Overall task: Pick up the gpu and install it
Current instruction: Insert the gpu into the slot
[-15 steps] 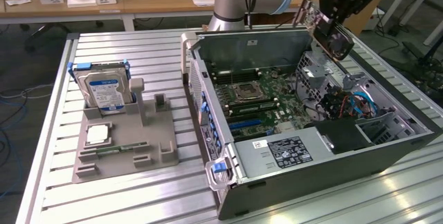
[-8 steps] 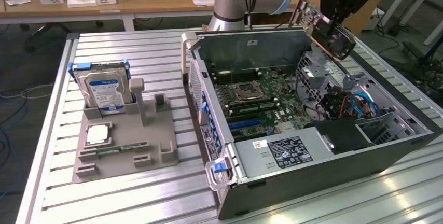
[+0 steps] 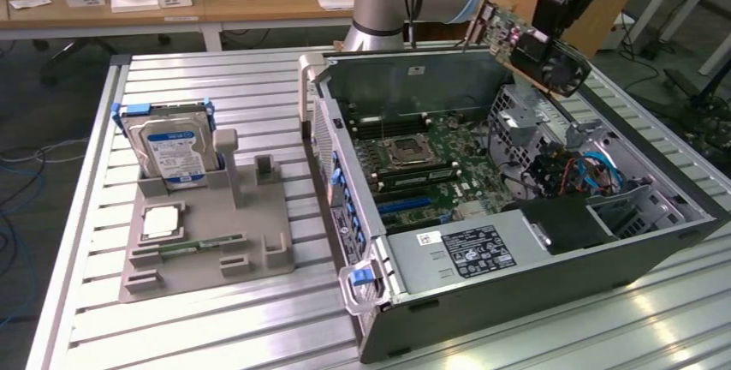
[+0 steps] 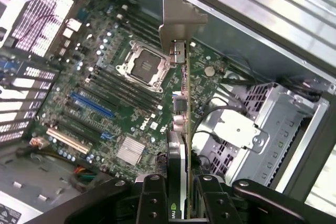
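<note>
Gripper: The gripper has its two dark fingers pressed onto the opposite faces of the gpu, pinching it near the middle of its length.
Gpu, place: The gpu hangs in the air above the far corner of the open computer case, on the exterior view's right. It is tilted and touches nothing but the gripper.
Gpu, seen from the wrist: The gpu runs edge-on away from the fingers, with its metal bracket at the far end. The motherboard lies well below it.
Slots: The blue slot and the pale slot sit apart from the card's line, so the card is not yet seated.
Weight and stiffness: It looks like a light, thin, rigid board that should not sag, though the free ends could swing or pivot in a two-finger pinch.
Fragility: The small parts on its faces and the contact edge are probably easy to damage, and side loads would strain the board.
Where to hold: The flat faces near the middle, as it is held now, look best, keeping the contact edge and bracket free.
Other parts: A hard drive stands and a memory stick lies on the grey holder, on the exterior view's left.
</note>
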Robot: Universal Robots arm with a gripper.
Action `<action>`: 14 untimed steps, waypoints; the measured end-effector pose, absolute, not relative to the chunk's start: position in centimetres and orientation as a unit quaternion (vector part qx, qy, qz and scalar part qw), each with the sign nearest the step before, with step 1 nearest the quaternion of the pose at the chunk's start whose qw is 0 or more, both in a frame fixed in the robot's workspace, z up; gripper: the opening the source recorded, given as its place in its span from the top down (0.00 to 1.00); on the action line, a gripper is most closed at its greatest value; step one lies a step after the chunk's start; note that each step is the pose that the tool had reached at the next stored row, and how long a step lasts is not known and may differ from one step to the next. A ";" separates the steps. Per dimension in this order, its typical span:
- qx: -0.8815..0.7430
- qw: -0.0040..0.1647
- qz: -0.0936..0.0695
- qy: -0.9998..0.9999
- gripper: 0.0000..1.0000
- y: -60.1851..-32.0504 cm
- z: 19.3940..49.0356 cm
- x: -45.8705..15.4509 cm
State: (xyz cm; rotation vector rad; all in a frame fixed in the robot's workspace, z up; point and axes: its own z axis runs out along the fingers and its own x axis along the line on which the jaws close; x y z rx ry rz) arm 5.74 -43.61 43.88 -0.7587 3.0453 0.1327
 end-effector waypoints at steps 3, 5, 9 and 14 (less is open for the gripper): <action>-0.262 -0.001 0.042 0.964 0.73 -43.6 43.9 5.7; -0.276 -0.001 0.042 0.960 0.73 -43.6 43.9 5.7; -0.303 -0.003 0.042 0.952 0.73 -43.6 43.8 5.7; -0.334 -0.004 0.042 0.942 0.73 -43.6 43.8 5.7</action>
